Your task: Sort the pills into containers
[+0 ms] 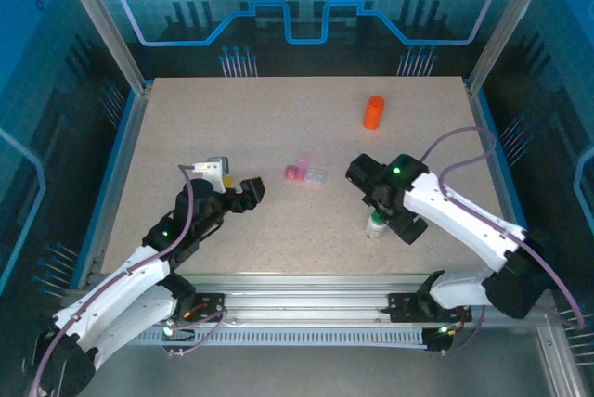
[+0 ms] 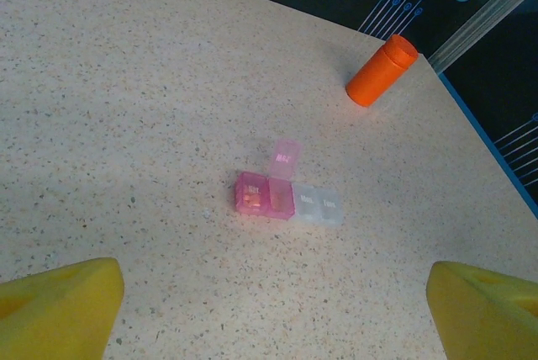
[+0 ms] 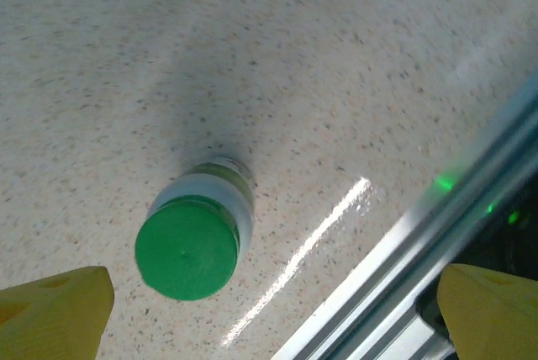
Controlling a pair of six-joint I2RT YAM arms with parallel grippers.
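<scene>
The left gripper point(image 2: 269, 318) has its fingers spread wide and holds nothing. The pill box point(image 2: 288, 198) lies mid-table ahead of it, with one pink lid up. The right gripper point(image 3: 269, 309), also spread wide, hangs over a green-capped bottle point(image 3: 192, 242) without touching it.

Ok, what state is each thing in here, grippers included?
pill box: one pink lid flipped up, clear compartments shut.
orange bottle: standing, cap on.
green-capped bottle: upright, capped.
left gripper: open, empty.
right gripper: open, empty, above the green-capped bottle.
</scene>
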